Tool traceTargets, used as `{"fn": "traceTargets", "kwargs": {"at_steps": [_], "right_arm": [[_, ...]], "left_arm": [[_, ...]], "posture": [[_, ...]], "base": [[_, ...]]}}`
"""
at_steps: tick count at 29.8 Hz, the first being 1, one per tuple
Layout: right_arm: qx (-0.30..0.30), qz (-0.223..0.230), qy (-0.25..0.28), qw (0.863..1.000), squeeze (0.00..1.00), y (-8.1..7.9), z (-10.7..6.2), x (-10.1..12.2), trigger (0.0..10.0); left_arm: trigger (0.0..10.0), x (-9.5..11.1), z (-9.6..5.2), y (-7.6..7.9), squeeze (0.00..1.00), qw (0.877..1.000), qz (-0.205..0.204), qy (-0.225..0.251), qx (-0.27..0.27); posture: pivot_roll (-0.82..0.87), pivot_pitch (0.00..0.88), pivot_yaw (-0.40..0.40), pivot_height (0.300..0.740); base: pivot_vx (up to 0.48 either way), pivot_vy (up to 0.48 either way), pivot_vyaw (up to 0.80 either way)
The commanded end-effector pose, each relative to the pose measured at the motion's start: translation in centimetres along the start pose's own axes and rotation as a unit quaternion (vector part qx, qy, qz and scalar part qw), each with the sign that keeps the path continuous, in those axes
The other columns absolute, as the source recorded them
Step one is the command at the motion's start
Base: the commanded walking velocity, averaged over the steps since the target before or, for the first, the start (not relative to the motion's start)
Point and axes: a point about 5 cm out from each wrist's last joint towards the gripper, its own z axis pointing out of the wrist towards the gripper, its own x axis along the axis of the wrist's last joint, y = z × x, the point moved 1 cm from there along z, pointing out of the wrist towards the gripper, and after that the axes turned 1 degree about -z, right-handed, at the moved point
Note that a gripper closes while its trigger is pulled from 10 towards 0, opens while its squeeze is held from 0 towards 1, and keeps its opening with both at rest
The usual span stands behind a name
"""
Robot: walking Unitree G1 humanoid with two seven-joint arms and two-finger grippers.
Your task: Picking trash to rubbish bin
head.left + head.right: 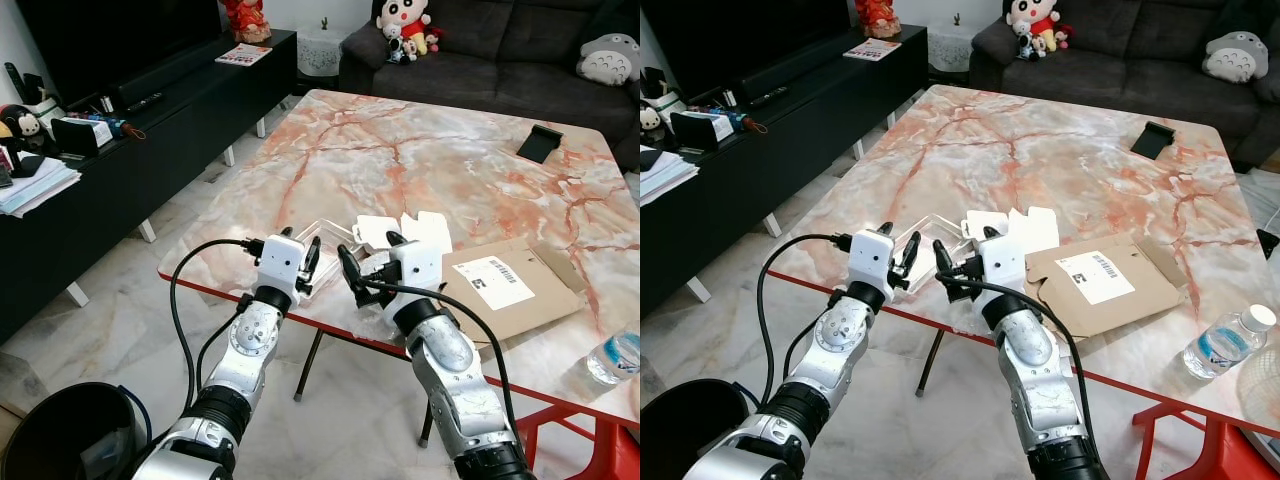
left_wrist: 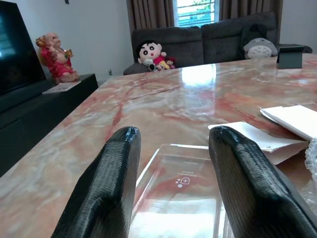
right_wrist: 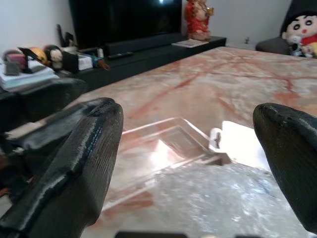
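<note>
Both arms reach forward and up to the near edge of the marble surface [image 1: 420, 150], with the elbows low and the wrists bent toward the top. The left claw [image 1: 300, 262] hovers at the edge with its fingers [image 2: 106, 188] apart in a moderate gap, and they hold nothing. Just beyond them a clear plastic tray [image 2: 183, 186] lies flat on the surface. The right claw [image 1: 370, 262] stands close beside the left one, its fingers [image 3: 74, 163] spread wide. Between them lies crinkled clear plastic [image 3: 233, 198], touching the tray's corner. White paper pieces [image 1: 405, 230] lie just behind, and a flattened cardboard box [image 1: 510, 285] rests to the right. The black rubbish bin [image 1: 65, 435] stands on the floor, low at the robot's left, well apart from the trash.
</note>
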Motion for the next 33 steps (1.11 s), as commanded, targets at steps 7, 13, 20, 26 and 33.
{"fn": "traceTargets", "kwargs": {"at_steps": [7,13,20,26,33], "right_arm": [[-0.037,-0.008,-0.002,0.999,1.00,1.0,-0.1,0.2,10.0],[-0.060,-0.022,-0.002,0.998,1.00,1.9,-0.1,0.5,10.0],[-0.090,-0.043,-0.007,0.995,0.00,2.9,-0.5,0.9,10.0],[-0.079,-0.032,-0.018,0.996,0.00,2.5,-0.8,0.4,10.0],[-0.058,0.007,-0.034,0.998,0.00,1.5,-0.9,0.0,10.0]], "left_arm": [[10.0,-1.0,-1.0,-1.1,0.00,1.000,-0.005,-0.021,0.014],[10.0,-1.9,-2.3,-2.0,0.00,0.999,0.003,-0.037,0.018],[10.0,-2.6,-3.1,-2.1,0.00,0.999,0.003,-0.049,0.014],[10.0,-2.4,-2.9,-1.6,0.00,0.999,-0.005,-0.046,0.009],[10.0,-2.3,-2.9,-1.4,0.00,0.999,-0.007,-0.049,0.004]], "posture": [[-0.12,0.026,-0.033,0.740],[-0.12,0.029,-0.032,0.740],[-0.12,0.031,-0.035,0.740],[-0.12,0.031,-0.035,0.740],[-0.12,0.031,-0.035,0.740]], "base": [[0.000,0.000,0.00],[0.000,0.000,0.00],[0.000,0.000,0.00],[0.000,0.000,0.00],[0.000,0.000,0.00]]}}
